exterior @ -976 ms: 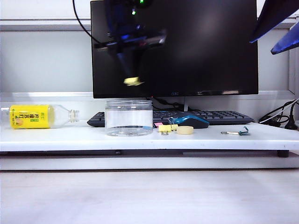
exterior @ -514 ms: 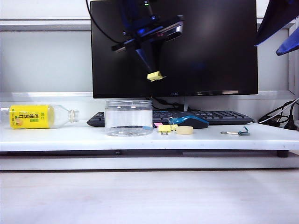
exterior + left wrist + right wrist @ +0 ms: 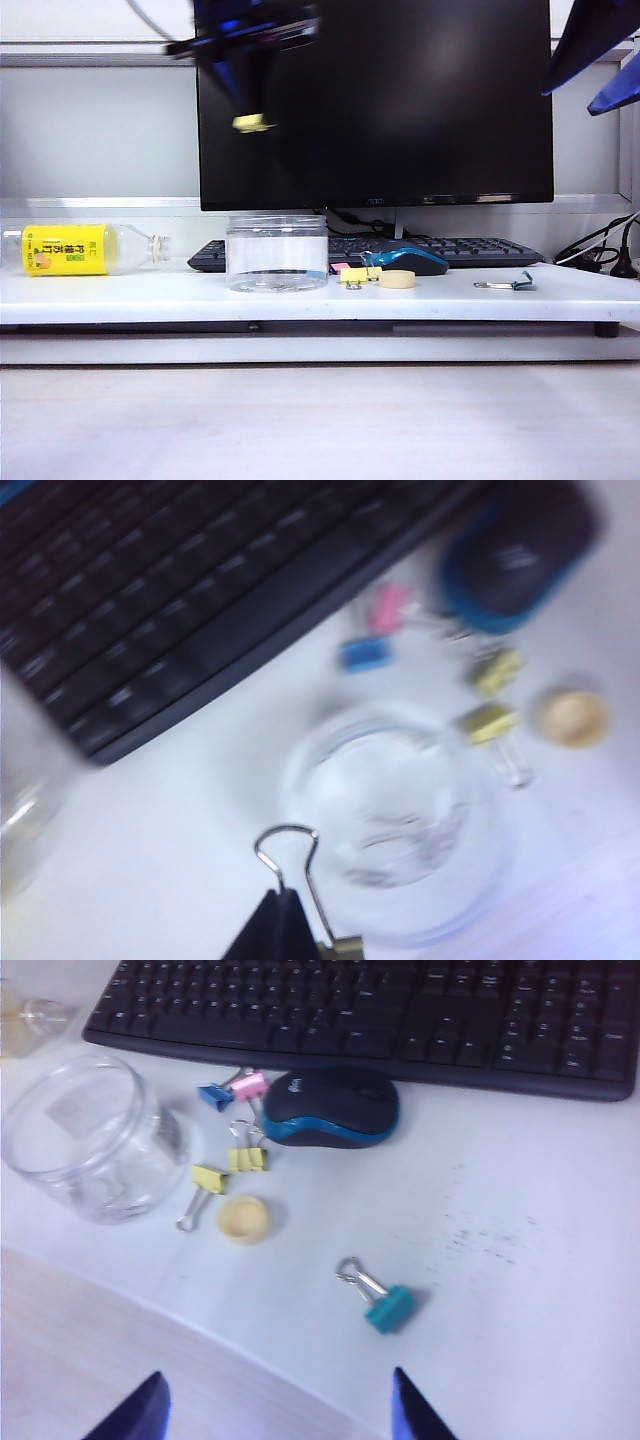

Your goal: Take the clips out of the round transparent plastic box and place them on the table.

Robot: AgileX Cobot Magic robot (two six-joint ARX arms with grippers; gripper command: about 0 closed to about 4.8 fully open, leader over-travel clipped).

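High over the table [image 3: 150, 295], left of the round transparent plastic box [image 3: 277, 253], my left gripper [image 3: 247, 110] hangs shut on a pale-yellow clip [image 3: 250, 123]. In the left wrist view its fingertips [image 3: 283, 912] pinch that clip's wire handle [image 3: 291, 848] above the box [image 3: 390, 810]; the blur hides what lies inside. Two more yellow clips [image 3: 210, 1178] [image 3: 248, 1159] lie on the table between the box [image 3: 85, 1140] and the mouse [image 3: 330, 1108]. My right gripper [image 3: 275, 1418] is open and empty, raised at the right [image 3: 566, 100].
A cream disc [image 3: 245, 1218] sits beside the yellow clips. A teal clip [image 3: 385, 1305] lies alone to the right. Pink [image 3: 248, 1084] and blue [image 3: 213, 1095] clips rest by the keyboard [image 3: 400, 1010]. A yellow-labelled bottle [image 3: 80, 250] lies at the far left, a monitor [image 3: 375, 100] behind.
The left gripper, still holding the yellow clip, swung to the right above the box, then back to the left and higher. The right gripper has stayed put.
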